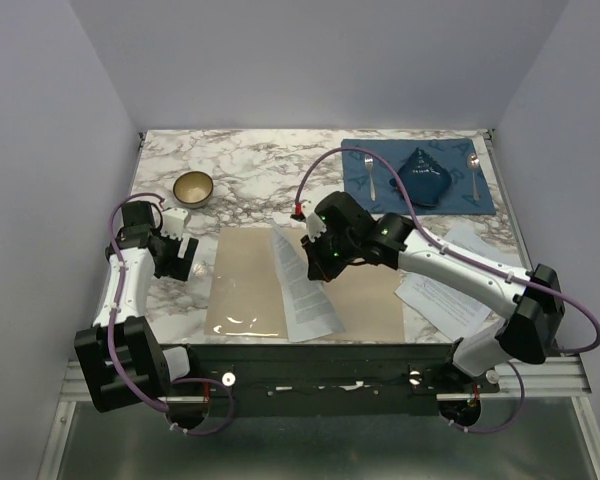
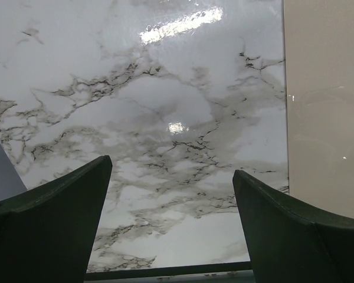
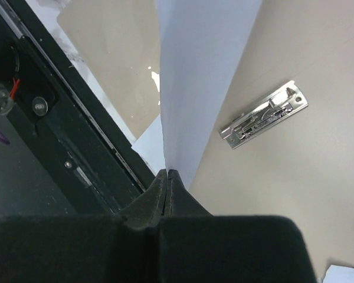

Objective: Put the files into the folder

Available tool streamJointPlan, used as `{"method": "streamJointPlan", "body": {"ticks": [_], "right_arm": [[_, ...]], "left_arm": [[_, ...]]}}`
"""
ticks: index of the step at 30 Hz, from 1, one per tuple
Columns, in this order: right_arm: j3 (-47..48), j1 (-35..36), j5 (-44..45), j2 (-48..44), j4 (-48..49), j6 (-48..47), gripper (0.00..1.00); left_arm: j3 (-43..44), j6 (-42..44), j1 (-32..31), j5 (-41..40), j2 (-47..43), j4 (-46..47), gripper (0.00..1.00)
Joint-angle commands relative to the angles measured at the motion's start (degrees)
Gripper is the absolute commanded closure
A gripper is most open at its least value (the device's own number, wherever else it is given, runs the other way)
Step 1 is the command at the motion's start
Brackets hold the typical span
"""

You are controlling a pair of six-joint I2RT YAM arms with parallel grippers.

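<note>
Top external: sheet (image 1: 305, 290) w/ tiny unreadable print, over folder (image 1: 242, 280)

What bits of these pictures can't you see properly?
Words on the sheet in the right tool: too small in the top view, no print showing in the right wrist view.
Metal clip: hidden under the right arm in the top view.
Folder: cut off by the right edge of the left wrist view.
Loose files: partly covered by the right arm in the top view.
</note>
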Motion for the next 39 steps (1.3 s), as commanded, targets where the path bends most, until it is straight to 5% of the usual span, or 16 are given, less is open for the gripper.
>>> {"method": "streamJointPlan", "body": {"ticks": [1,25,39], "right_arm": [[3.2,-0.3,-2.4,2.3,-1.2,-1.7,0.99],[7.0,-1.4,-4.1,8.3,0.7,-2.4,0.99],[9.0,-6.1,-2.1,13.2,10.0,1.9,0.99]], "left_arm": [[-0.9,2.5,0.3,-1.0,-1.8,0.8,0.01],[-2.8,3.3,0.4,-1.3,-0.6,2.8,0.01],[-3.4,4.1,0.2,-0.1,-0.1,2.5,0.01]]}}
